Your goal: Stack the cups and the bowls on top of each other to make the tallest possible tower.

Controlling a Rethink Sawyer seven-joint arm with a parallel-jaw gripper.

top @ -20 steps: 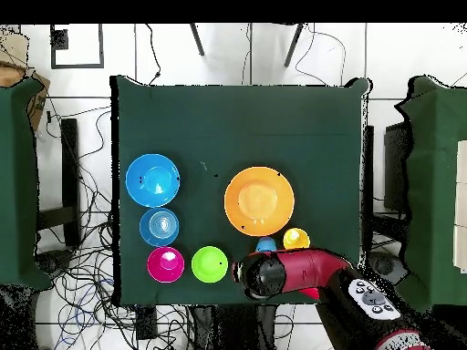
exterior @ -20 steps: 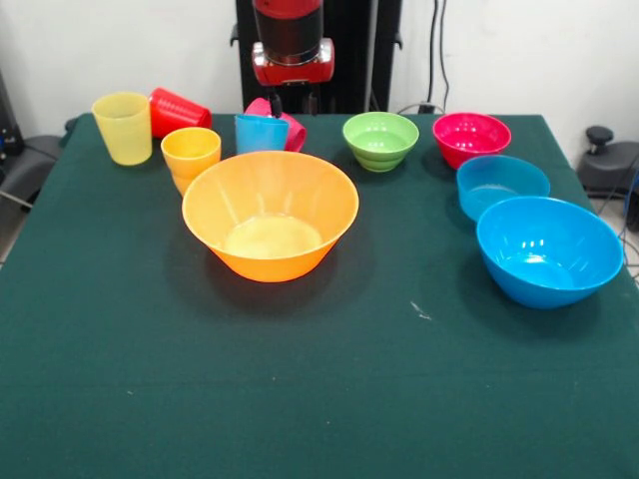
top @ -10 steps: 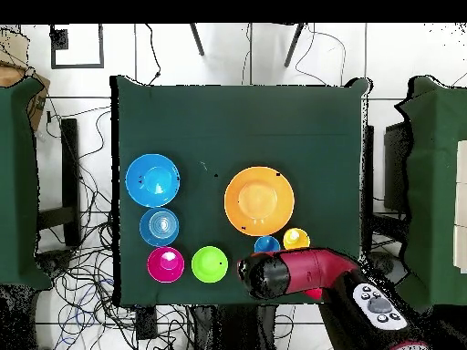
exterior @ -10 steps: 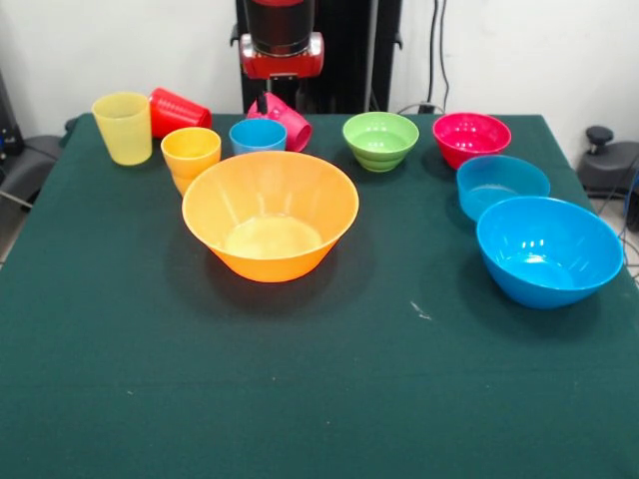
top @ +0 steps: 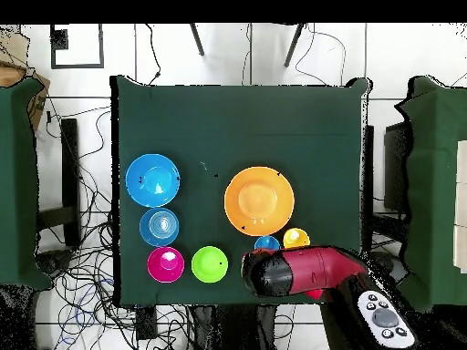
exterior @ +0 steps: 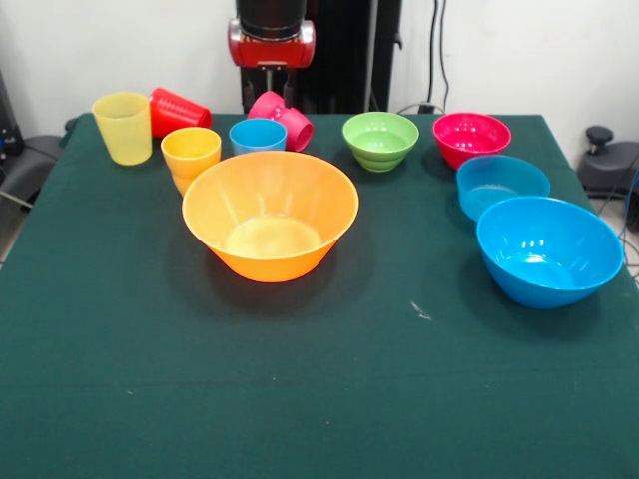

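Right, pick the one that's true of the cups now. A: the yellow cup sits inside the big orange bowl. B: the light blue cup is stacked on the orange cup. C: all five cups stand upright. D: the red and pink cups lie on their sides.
D: the red cup and the pink cup lie tipped over near the table's far edge, while the yellow, orange and light blue ones stand upright on the cloth.

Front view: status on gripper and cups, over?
Gripper above pink cup, empty, jaw wide open. Light blue cup upright behind large orange bowl. Nothing stacked.
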